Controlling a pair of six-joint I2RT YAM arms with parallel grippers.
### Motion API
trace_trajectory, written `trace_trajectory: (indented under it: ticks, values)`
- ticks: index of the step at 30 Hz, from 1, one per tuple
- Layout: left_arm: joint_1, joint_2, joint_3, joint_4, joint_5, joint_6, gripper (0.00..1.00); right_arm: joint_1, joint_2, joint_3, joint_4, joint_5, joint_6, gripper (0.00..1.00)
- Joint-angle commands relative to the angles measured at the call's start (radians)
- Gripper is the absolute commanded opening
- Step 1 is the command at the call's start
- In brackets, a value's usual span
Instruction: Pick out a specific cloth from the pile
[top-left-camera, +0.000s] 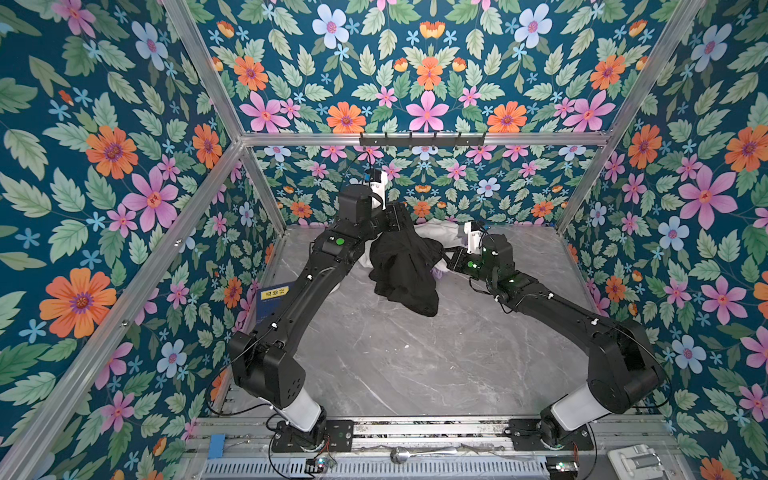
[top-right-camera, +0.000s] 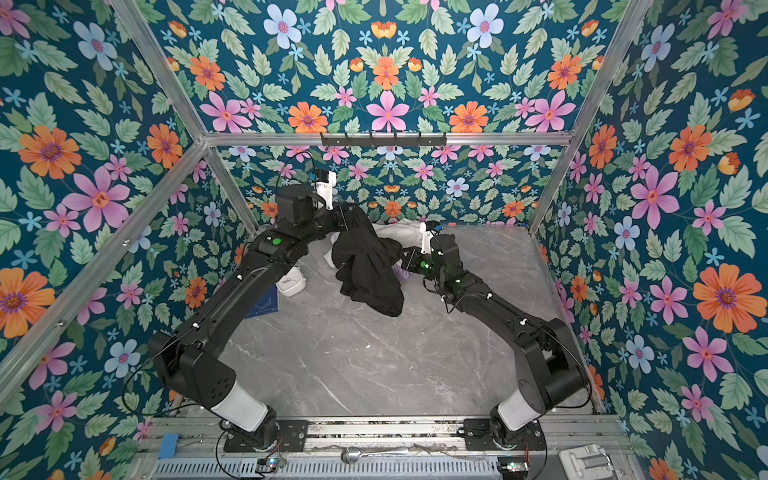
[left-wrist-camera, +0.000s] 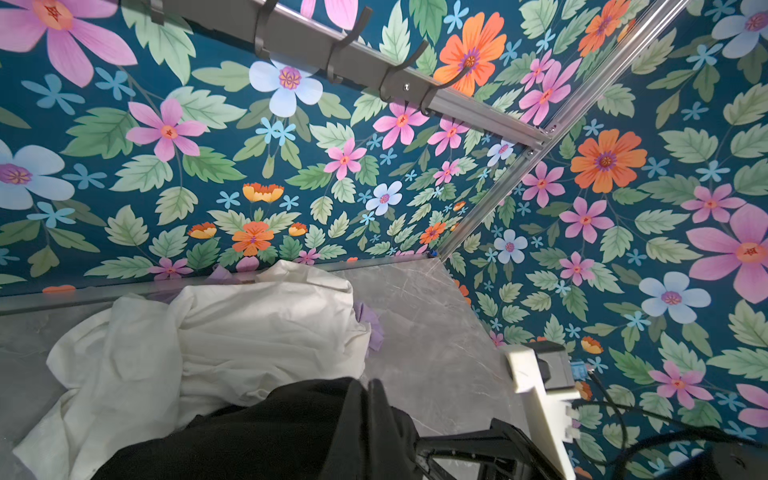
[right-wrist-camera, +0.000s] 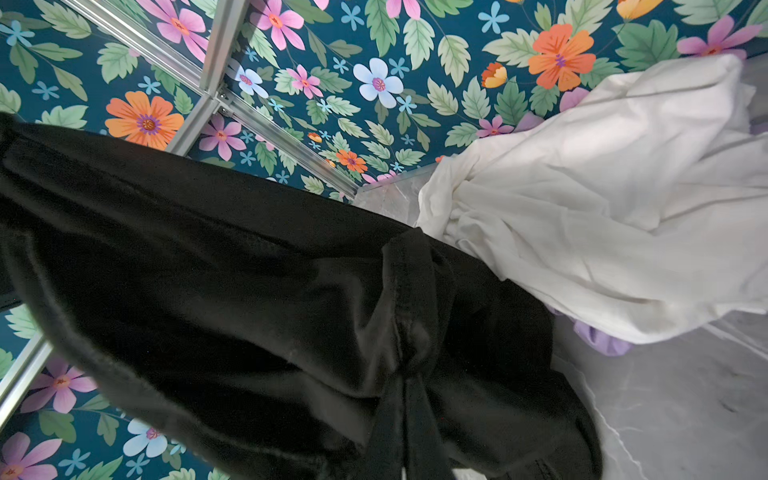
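Both pairs of fingers are pinched tight on the cloth (top-left-camera: 405, 274). The left gripper (top-left-camera: 400, 218) holds its top edge raised at frame centre, and the right gripper (top-left-camera: 448, 258) grips its right edge. Its lower hem rests on the table (top-left-camera: 415, 365), which is bare across the lower frame. The pile (top-left-camera: 440, 232) lies just behind, upper centre.

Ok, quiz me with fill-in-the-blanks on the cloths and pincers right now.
The left pincer, held high, and the right pincer are both shut on the hanging cloth, which is ____.
The big cloth lying behind it is ____.
The small cloth peeking out by the right pincer is ____.
Missing: black; white; lilac.
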Motion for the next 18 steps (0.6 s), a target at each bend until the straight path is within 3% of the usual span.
trace_trajectory:
  ticks: [1,9,18]
  values:
    - [-0.005,-0.007,-0.006,0.013,-0.015,0.016,0.0,0.001,0.012,-0.005,0.038,0.003,-0.004,0.0]
    - [-0.011,-0.023,-0.008,0.009,-0.032,0.034,0.0,0.001,0.016,-0.035,0.065,-0.016,0.0,0.0]
    - [-0.013,-0.032,-0.014,0.006,-0.038,0.038,0.0,0.0,-0.02,-0.059,0.09,-0.046,-0.031,0.33]
